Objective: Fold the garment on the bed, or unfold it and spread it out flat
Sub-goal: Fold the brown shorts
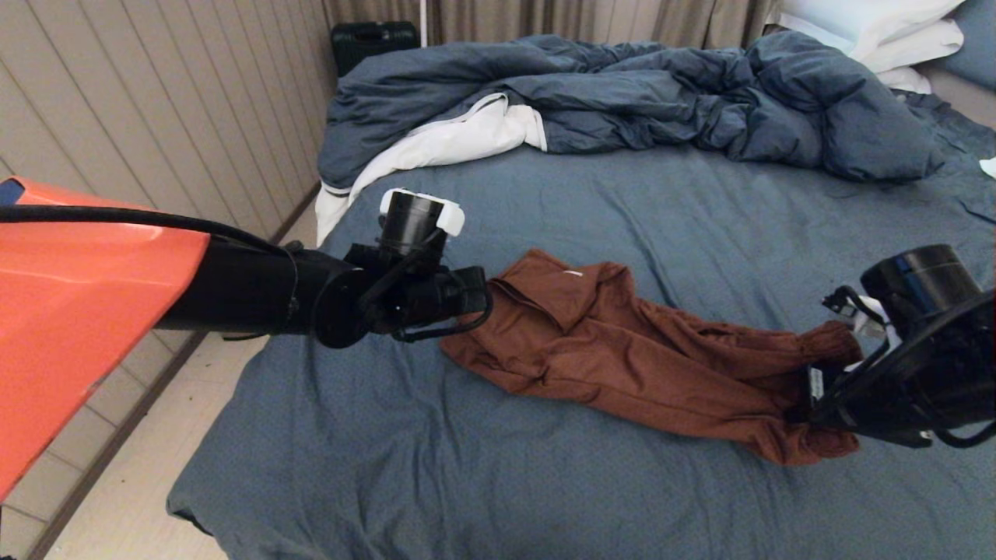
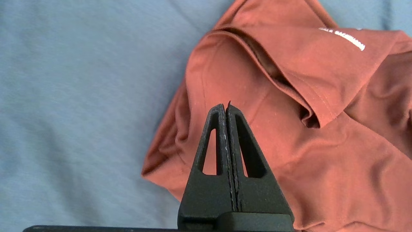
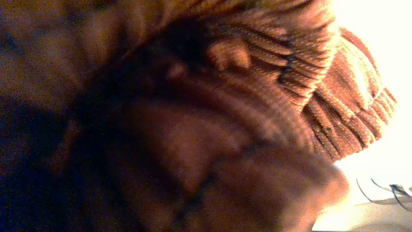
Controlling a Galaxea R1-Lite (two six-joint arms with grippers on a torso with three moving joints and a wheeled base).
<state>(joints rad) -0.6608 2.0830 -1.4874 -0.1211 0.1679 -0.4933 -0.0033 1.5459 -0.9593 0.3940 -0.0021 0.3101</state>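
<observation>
Shorts (image 1: 622, 358) lie stretched across the centre of the head view on the bed (image 1: 545, 498), still creased, one hem flap turned back near the white print: not flat, not folded. My left gripper (image 2: 226, 108), fingers pressed together on nothing, hangs over the leg end at centre-left. My right gripper (image 1: 817, 400), lower right, is buried in the gathered waistband (image 3: 322, 96); whether it grips I cannot tell. Smoothing looks mostly undone.
</observation>
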